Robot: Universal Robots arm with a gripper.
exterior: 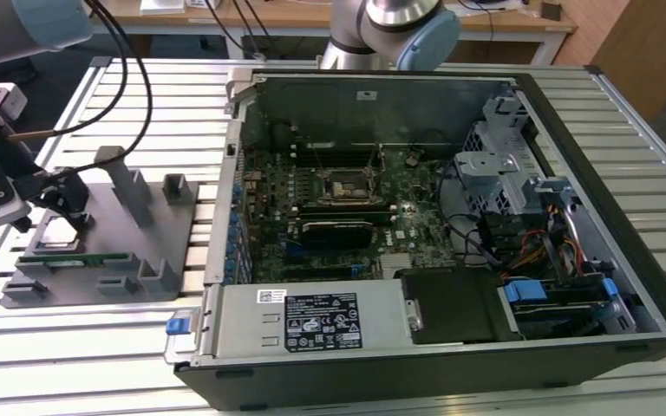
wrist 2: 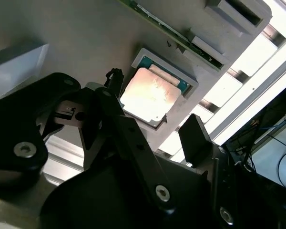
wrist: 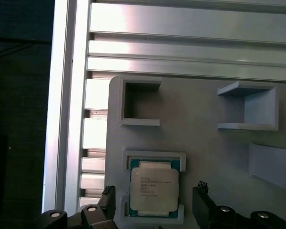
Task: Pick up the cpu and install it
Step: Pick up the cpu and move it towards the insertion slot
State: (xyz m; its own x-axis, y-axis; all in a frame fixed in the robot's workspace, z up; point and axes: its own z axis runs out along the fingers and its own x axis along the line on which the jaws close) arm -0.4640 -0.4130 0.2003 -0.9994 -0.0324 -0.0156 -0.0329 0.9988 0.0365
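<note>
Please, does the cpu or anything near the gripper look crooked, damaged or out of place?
Nothing stands out. The cpu lies flat and square in its recess on the grey fixture, and the open gripper straddles it with a finger on each side.

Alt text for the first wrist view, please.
The cpu lies flat in a recess of the grey holder plate, with the open gripper straddling it, a finger on each side, not touching. The plate rests on a slatted metal table.

Silver arm [exterior: 387, 12], pale-blue caps [exterior: 428, 41], seemingly black gripper [wrist 2: 154, 101].
</note>
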